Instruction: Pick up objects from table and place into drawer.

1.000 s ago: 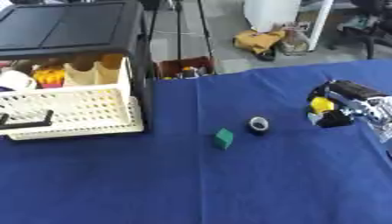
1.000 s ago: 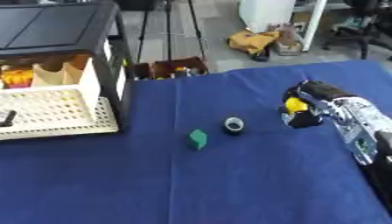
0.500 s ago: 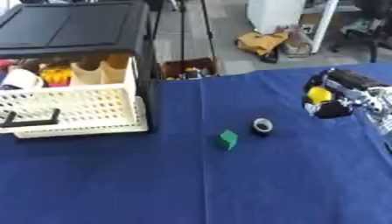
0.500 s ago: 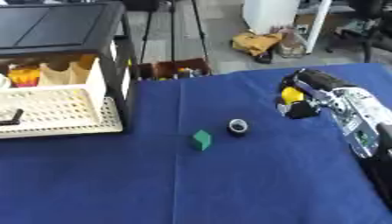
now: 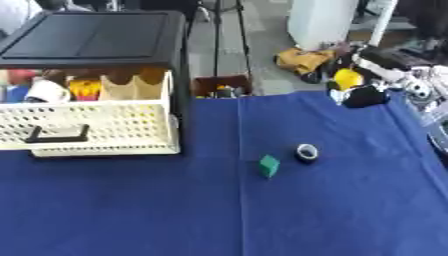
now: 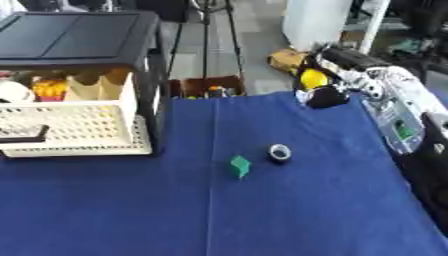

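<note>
My right hand (image 6: pixel 325 82) is up near the far edge of the blue table (image 6: pixel 289 210), fingers curled around a yellow object (image 6: pixel 311 78). I can't see my left hand in either eye.

Below the hand and toward my left lie two loose pieces, just beside each other but apart: a small black ring (image 5: pixel 306 152) and, further left and a little nearer me, a green block (image 5: pixel 269 165). Neither touches the hand.

Far to the hand's left stands the black cabinet (image 5: pixel 96 35) with its white perforated drawer (image 5: pixel 87 125) pulled out over the cloth. The drawer already holds several things, among them something white and something yellow, but I can't make them out. Between hand and drawer the cloth is bare except for those two pieces.

Beyond the table edge, behind the hand, there is clutter on the floor (image 5: pixel 302 60).
</note>
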